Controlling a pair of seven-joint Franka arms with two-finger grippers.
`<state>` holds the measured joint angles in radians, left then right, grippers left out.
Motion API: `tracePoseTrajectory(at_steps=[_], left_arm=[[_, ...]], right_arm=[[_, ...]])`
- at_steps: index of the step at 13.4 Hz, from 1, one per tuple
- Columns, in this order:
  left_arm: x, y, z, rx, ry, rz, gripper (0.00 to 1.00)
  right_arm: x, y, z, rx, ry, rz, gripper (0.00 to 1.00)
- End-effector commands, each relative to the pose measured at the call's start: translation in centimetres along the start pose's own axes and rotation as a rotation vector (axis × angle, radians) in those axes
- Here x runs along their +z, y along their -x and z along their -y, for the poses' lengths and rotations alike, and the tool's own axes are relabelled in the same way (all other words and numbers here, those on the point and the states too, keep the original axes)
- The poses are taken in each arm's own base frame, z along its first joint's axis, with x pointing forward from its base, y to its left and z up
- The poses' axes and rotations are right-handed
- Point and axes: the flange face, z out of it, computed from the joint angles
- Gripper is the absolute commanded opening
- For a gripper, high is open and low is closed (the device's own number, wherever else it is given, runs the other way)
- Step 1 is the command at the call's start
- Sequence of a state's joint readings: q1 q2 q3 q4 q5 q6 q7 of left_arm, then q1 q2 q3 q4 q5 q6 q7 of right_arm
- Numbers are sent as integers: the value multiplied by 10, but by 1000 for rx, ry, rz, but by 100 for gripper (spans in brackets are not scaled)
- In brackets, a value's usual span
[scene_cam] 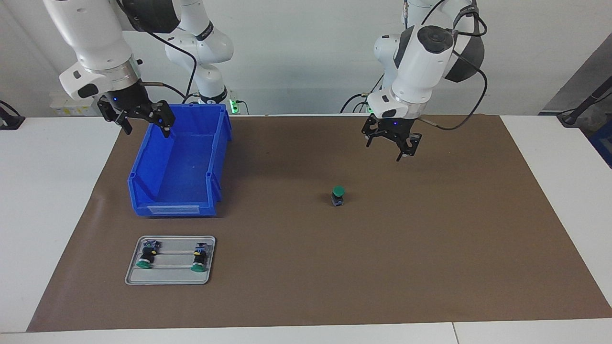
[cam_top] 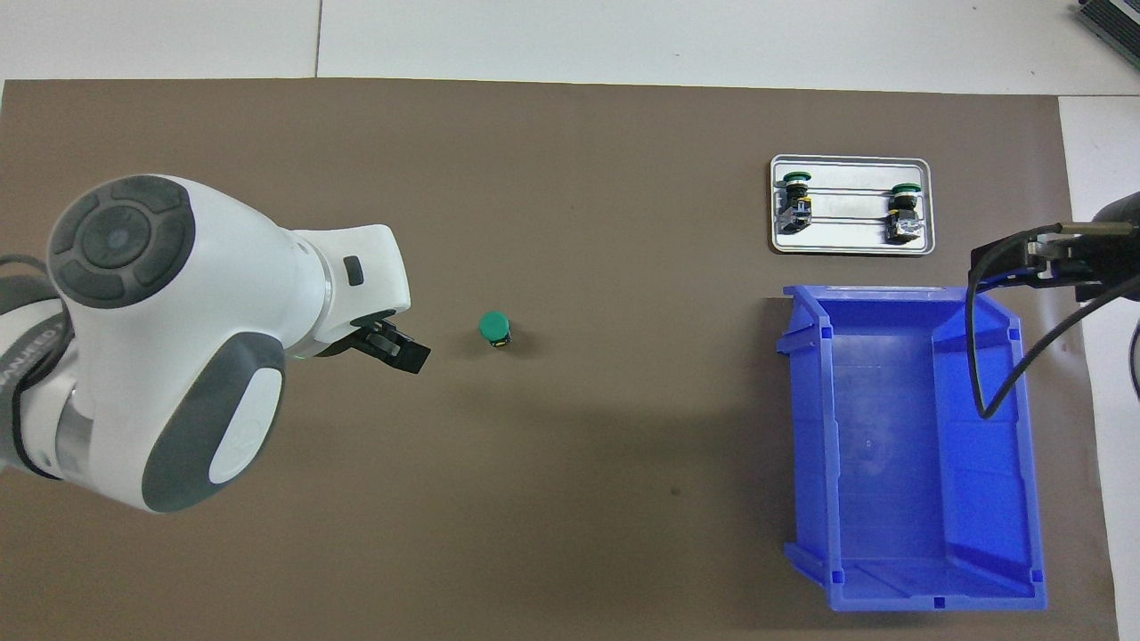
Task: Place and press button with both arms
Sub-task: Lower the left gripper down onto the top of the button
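Button [scene_cam: 338, 195] upright — terminals facing-view only

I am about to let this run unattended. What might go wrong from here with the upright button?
1. The button stands upright on a narrow base on the mat; an off-centre press may tip it.
2. The left end effector hangs open in the air above the mat, not over the button, so it has to line up before descending.
3. The right end effector waits over the blue bin.

In the overhead view the left claw [cam_top: 396, 349] sticks out beyond its own arm.
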<state>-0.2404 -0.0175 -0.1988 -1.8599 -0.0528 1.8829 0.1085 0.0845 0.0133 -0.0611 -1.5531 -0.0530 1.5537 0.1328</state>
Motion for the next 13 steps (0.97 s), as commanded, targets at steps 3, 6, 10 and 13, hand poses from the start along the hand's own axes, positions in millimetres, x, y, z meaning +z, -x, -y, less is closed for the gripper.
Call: tracePoseTrajectory(at_steps=[3,6,10,13], left_arm=[[11,-2,-51,-191,-23,-59,72],[51,-21,-69,-286,-3,-48,11],[72,-39,-59,-315,18,-126,0],[90,-47,-57,-414,46,-201,0]], right_arm=[[0,5,-2,-23,-27,8,100],[0,5,-2,-23,-27,8,100],[0,5,-2,-23,-27,8,100],[0,5,-2,-23,-27,8,100]])
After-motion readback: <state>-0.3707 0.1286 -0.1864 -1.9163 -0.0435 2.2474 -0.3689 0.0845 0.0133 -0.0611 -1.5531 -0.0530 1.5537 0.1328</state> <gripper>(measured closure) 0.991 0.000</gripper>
